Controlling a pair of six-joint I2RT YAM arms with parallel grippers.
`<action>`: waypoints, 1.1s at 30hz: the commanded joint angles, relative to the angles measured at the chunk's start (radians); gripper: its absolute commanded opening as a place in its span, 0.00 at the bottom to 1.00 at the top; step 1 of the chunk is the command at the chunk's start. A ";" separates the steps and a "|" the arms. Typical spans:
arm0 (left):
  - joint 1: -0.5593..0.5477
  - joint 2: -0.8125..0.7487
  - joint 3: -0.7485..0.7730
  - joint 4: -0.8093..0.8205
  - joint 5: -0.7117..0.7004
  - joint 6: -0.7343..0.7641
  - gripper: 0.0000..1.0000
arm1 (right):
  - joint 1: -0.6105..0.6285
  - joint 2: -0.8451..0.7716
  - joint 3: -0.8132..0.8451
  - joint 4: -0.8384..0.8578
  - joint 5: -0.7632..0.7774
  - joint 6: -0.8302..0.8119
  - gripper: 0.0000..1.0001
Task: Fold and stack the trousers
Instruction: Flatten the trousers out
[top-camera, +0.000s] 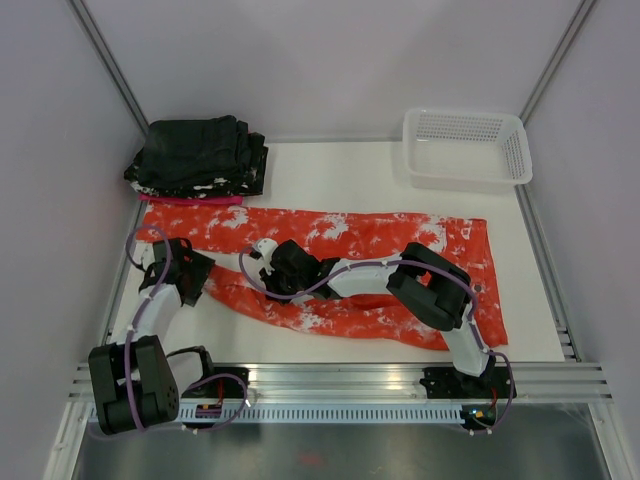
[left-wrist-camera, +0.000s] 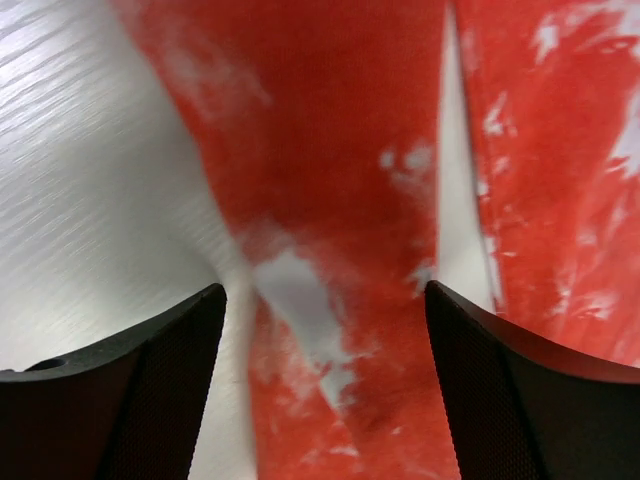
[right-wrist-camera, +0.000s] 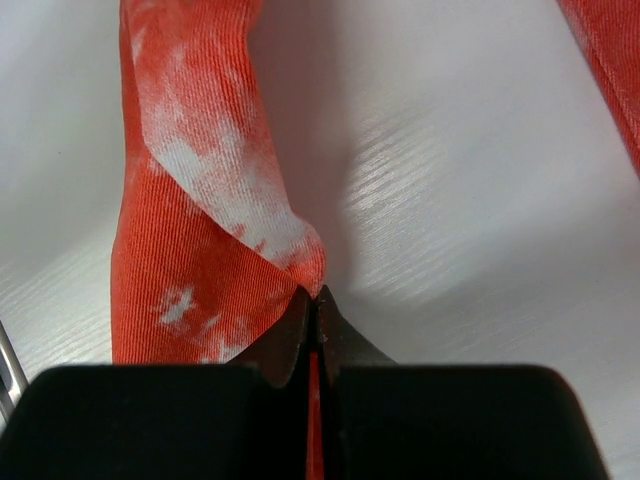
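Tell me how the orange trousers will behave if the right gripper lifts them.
Probably floppy: the trousers crease into a peak where the right gripper pinches them. Likely light; the fabric looks thin. Unheld parts would probably sag and trail.

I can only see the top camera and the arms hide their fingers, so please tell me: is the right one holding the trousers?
Observer: Yes, the right fingers are shut on a pinched-up fold of the trousers.
Operator: And the left?
Observer: The left fingers are open, a trouser leg showing between them.
Operator: Are the legs overlapping there?
Observer: No, a strip of white table shows between them.
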 joint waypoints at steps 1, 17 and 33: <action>0.004 0.003 -0.010 0.192 0.049 -0.008 0.83 | -0.005 0.025 0.022 -0.025 0.001 0.006 0.00; 0.004 -0.040 0.078 0.059 -0.098 0.076 0.08 | -0.005 0.016 0.015 -0.025 -0.005 0.019 0.00; 0.004 -0.082 0.408 -0.766 -0.555 0.007 0.23 | -0.005 -0.029 0.002 -0.028 -0.143 0.078 0.00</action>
